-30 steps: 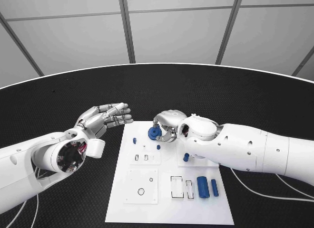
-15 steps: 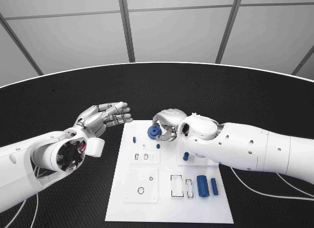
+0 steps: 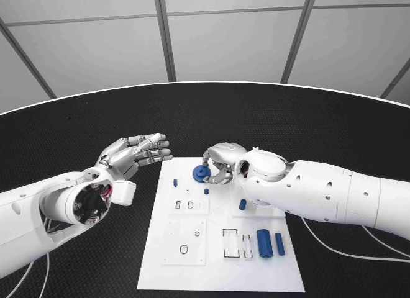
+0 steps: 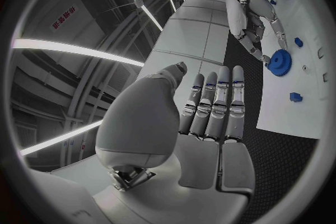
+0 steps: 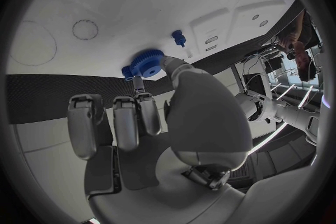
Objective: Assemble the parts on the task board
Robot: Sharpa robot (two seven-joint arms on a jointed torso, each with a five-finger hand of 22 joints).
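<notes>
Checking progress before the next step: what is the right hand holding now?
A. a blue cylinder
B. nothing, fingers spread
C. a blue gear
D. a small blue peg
C: the right hand pinches the blue gear at its fingertips over the board's far end; the right wrist view shows its teeth.

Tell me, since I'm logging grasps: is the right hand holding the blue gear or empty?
Holding. The right hand pinches the blue gear between thumb and fingers above the task board.
</notes>
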